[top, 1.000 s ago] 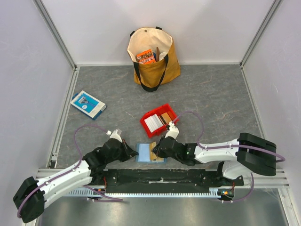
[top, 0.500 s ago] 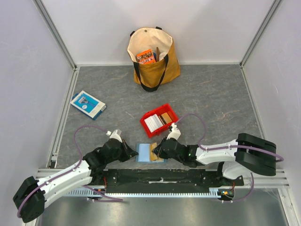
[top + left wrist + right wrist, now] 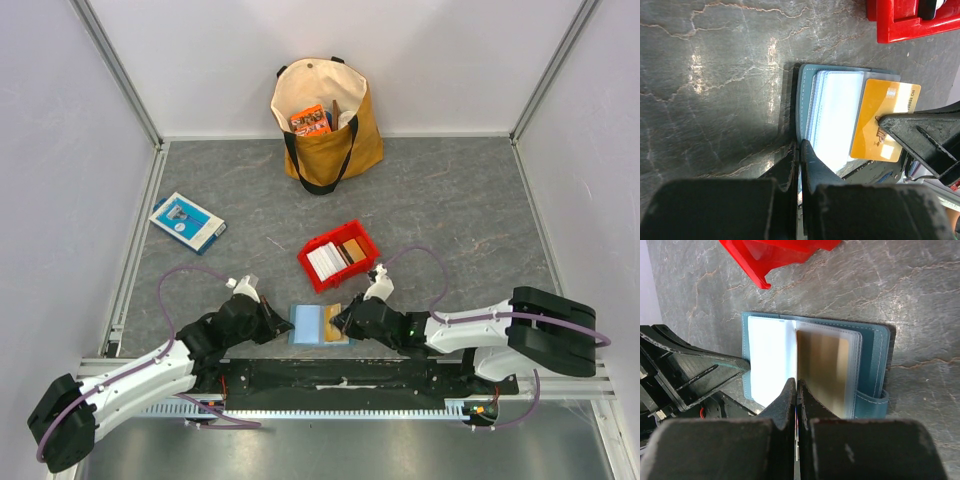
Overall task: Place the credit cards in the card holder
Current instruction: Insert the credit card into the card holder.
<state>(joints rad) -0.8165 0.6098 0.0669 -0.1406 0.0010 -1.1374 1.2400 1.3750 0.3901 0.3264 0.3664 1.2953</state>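
Flanking the card holder (image 3: 308, 322), low and outstretched, left claw (image 3: 285, 325) and right claw (image 3: 338, 320) pinched together.

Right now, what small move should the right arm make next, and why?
Probably a short push, sliding the card deeper into its clear sleeve. The shut right end effector touches the card, which seems not fully seated in the right wrist view, while the left end effector steadies the other edge of the wallet.

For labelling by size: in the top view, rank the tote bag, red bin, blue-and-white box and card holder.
1. tote bag
2. red bin
3. blue-and-white box and card holder look alike; the holder is partly covered.
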